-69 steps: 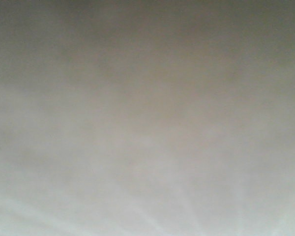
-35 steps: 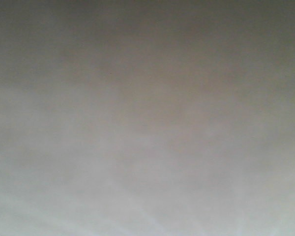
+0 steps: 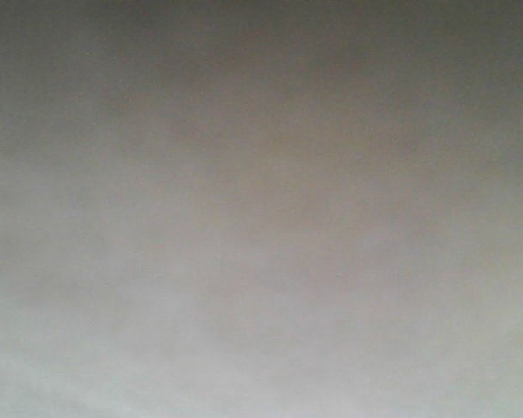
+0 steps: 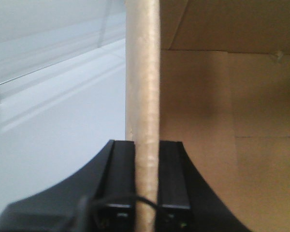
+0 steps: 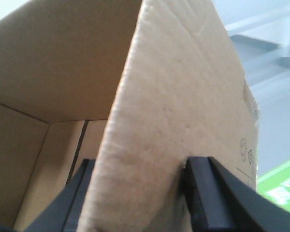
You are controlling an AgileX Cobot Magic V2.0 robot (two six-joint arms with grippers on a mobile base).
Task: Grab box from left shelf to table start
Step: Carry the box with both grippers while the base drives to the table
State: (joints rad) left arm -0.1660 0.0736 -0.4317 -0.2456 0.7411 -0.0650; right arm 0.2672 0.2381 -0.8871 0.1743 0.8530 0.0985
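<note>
The brown cardboard box point(image 4: 212, 111) is open-topped, and I see its inside wall in the left wrist view. My left gripper point(image 4: 147, 143) is shut on the box's upright wall edge, one black finger on each side. In the right wrist view, the box point(image 5: 183, 72) shows a bent wall with small printed symbols on its outer face. My right gripper point(image 5: 142, 162) is shut on that wall, dark fingers point(image 5: 205, 193) pressing from both sides. A pale white table point(image 4: 53, 125) lies left of the box. The left shelf is out of view. The front view is only a grey-beige blur.
A pale grey panel point(image 4: 48, 38) rises behind the white surface in the left wrist view. In the right wrist view, pale blue-grey bands point(image 5: 270, 58) run beyond the box, and a green patch point(image 5: 280, 188) sits low at the right.
The front view stays a featureless blur. The faint pale streaks along its bottom edge have faded, and nothing else can be made out.
</note>
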